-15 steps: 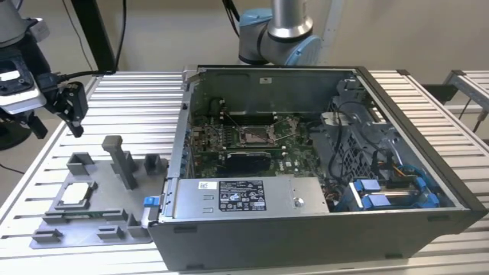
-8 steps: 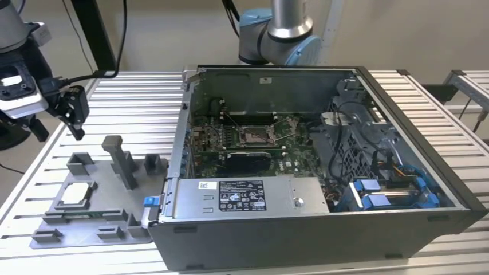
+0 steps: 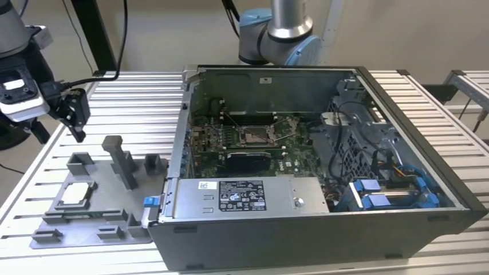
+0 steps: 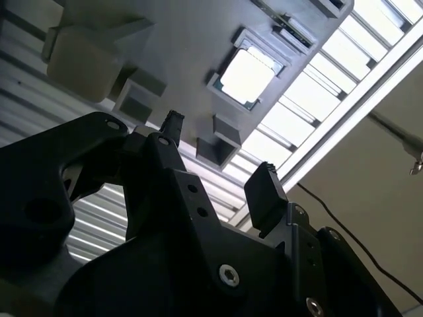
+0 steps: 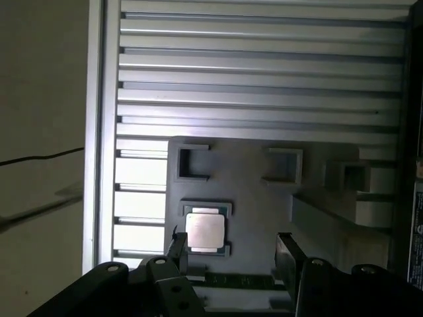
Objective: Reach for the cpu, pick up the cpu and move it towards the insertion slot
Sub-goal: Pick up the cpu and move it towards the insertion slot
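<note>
I have the black two-finger gripper (image 3: 75, 125) spread and empty at the exterior view's left, with the pale silvery square cpu (image 3: 77, 195) flat in the grey plastic tray (image 3: 107, 200) below it, lower left of frame.

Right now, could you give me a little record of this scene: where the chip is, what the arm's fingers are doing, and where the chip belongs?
cpu: lying flat in a pocket of the grey tray, not yet picked up
fingers: open, empty, hovering above the tray, apart from the cpu
insertion slot: on the green board inside the open computer case
layout: tray on the exterior view's left of the case, both on the slatted table
</note>
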You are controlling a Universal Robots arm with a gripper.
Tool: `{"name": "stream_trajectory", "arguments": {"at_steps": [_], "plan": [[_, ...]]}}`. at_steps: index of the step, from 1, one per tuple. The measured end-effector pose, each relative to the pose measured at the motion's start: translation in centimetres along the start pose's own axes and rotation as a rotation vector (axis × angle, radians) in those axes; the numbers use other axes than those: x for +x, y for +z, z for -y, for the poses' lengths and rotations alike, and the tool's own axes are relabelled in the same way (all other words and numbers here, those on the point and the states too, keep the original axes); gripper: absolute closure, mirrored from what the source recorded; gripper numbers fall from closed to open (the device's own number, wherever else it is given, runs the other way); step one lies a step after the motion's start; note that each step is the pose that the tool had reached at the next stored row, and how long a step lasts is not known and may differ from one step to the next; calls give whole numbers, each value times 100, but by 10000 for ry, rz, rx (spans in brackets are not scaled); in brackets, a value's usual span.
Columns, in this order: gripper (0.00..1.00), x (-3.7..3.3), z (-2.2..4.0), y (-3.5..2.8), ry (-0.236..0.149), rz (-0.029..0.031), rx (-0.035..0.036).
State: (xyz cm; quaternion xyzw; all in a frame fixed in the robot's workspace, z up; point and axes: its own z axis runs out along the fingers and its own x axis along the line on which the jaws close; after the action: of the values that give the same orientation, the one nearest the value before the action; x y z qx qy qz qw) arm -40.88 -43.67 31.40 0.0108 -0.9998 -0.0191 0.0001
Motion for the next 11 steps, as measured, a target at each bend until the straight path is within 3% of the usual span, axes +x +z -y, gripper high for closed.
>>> {"name": "stream_trajectory", "arguments": {"at_steps": [8,11], "plan": [[0,7,3,89,-1,0,-1],[0,7,3,91,0,-4,1]]}}
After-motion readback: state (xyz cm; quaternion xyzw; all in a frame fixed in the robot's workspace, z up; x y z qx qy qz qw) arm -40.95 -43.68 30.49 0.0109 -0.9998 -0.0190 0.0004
